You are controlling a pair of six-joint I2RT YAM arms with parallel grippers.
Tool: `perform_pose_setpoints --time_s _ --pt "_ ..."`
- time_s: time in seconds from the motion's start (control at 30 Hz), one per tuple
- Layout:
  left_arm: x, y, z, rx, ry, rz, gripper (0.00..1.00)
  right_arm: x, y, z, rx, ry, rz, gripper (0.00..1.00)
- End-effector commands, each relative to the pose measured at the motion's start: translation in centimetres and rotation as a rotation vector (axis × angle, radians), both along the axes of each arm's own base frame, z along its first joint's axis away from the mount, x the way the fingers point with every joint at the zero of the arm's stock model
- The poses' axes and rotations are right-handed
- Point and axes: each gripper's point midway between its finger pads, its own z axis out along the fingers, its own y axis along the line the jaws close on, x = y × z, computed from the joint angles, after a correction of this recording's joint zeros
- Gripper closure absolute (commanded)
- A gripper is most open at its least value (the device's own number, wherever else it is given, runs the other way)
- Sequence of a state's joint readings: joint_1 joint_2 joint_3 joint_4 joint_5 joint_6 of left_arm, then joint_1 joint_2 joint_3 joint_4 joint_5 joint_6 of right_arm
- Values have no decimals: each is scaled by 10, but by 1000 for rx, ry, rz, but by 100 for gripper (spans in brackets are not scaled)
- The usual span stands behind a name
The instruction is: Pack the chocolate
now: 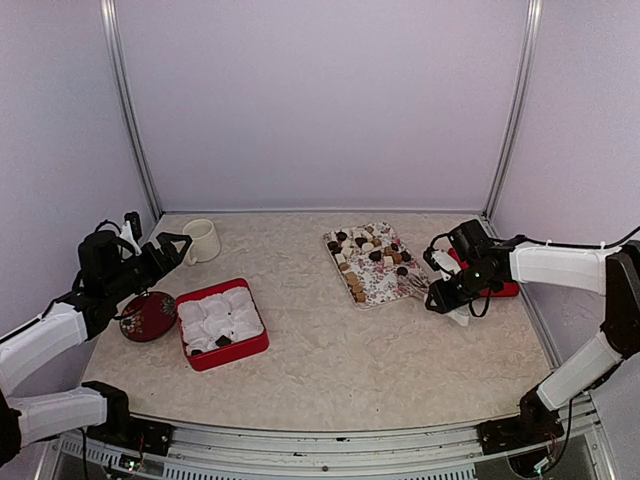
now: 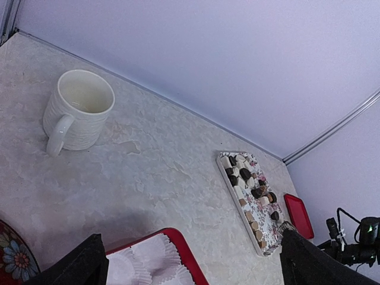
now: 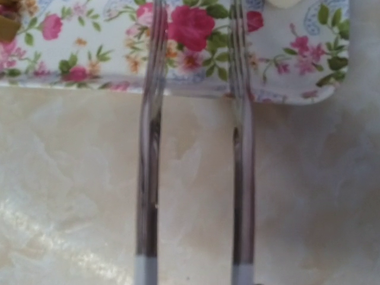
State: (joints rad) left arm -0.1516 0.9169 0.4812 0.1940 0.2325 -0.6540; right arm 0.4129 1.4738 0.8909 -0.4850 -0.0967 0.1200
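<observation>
The chocolate (image 1: 365, 255), several dark, tan and cream pieces, lies on a floral tray (image 1: 385, 290); it also shows in the left wrist view (image 2: 252, 190). One dark piece (image 1: 222, 341) sits in the red box (image 1: 235, 352) of white paper cups. My left gripper (image 1: 177, 246) is open and empty, above the table behind the box, which shows at the bottom of its wrist view (image 2: 178, 240). My right gripper (image 1: 442, 294) is shut on tongs (image 3: 148, 178). The tongs' two arms stand apart and reach over the tray's near edge (image 3: 285, 89); nothing shows between them.
A white mug (image 1: 203, 240) stands at the back left. A dark red oval dish (image 1: 148, 316) lies left of the box. A red lid (image 1: 503, 289) lies under my right arm by the right wall. Walls enclose the table on three sides.
</observation>
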Motion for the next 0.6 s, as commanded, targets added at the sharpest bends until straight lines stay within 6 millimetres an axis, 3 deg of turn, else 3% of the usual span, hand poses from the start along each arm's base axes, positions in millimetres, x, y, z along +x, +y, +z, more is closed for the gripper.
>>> perform_pose_setpoints --time_s 0.0,0.57 --pt "1 1 6 -6 -23 0 1 15 2 -3 17 -25 -4 63" --pt "4 5 6 19 -22 17 1 57 7 -10 7 -47 15 63"
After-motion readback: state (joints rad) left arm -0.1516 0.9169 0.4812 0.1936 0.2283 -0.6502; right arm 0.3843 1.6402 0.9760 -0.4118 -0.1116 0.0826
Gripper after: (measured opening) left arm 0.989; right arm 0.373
